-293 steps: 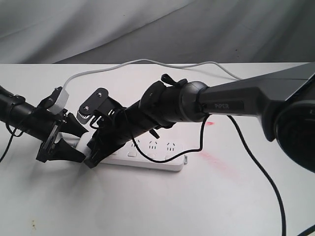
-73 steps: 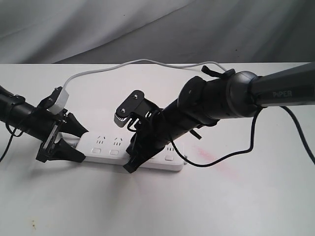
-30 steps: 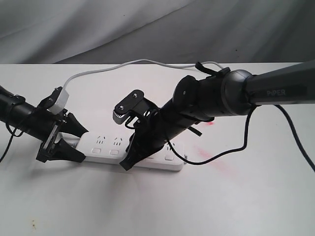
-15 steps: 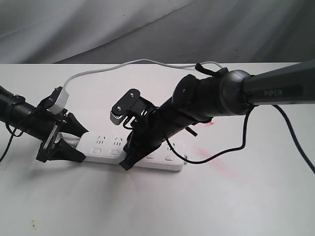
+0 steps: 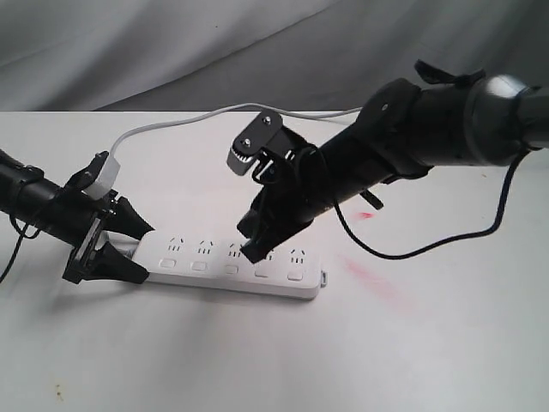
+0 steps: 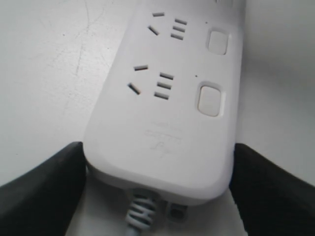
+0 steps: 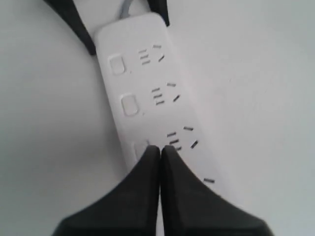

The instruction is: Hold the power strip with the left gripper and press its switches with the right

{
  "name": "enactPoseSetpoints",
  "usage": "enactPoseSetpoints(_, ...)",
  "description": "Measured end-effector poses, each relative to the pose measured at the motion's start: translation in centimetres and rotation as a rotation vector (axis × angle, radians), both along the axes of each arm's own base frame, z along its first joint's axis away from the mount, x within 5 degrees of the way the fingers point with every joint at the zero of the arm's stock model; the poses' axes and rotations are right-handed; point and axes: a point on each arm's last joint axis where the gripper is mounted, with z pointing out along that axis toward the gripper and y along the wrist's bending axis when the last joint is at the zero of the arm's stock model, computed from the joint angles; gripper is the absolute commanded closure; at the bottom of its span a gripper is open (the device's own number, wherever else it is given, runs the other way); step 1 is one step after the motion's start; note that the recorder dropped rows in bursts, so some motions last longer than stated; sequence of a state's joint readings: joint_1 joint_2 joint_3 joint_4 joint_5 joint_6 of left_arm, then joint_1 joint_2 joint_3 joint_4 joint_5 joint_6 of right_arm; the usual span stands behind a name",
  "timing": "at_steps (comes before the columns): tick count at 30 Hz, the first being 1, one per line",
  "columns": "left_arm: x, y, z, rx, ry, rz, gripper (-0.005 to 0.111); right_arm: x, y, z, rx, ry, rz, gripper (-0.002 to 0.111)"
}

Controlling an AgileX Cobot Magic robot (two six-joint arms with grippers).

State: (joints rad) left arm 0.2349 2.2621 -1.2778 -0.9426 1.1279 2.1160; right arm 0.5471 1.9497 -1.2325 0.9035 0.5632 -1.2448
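Observation:
The white power strip (image 5: 283,283) lies flat on the table, its cord (image 5: 214,113) curving off toward the back. My left gripper (image 5: 135,249) is shut on the strip's cord end, one black finger against each long side; the left wrist view shows the strip (image 6: 167,118) wedged between both fingers (image 6: 44,187). My right gripper (image 5: 255,251) is shut, empty, and hangs just above the strip near the middle switch (image 5: 231,269). In the right wrist view the closed tips (image 7: 160,150) partly cover the third switch; two other switches (image 7: 130,104) show beyond.
A loose black cable (image 5: 412,251) droops in a loop from the right gripper back up to the arm. A faint red smear (image 5: 371,279) marks the table right of the strip. Grey cloth (image 5: 257,51) hangs behind the table's far edge.
The right arm has lifted up and to the right, taking its closed tips off the strip's front edge. The left gripper and the strip have stayed put.

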Motion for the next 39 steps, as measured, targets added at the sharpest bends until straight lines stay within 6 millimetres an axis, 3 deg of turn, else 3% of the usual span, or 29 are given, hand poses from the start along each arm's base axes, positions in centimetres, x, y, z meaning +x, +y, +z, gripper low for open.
enactPoseSetpoints(6, 0.0, 0.0, 0.0, 0.0, 0.0, 0.0, 0.044, -1.6, -1.0, -2.3, -0.043, 0.043, 0.018, 0.108)
enactPoseSetpoints(16, 0.0, 0.0, 0.0, 0.0, 0.0, 0.0, 0.044, -1.4, -1.1, -4.7, -0.071, 0.061, 0.001, 0.108)
enactPoseSetpoints(39, 0.0, 0.0, 0.0, 0.001, 0.0, -0.002, 0.044, -1.2, -1.1, -5.0, -0.067, 0.052, -0.02, 0.108)
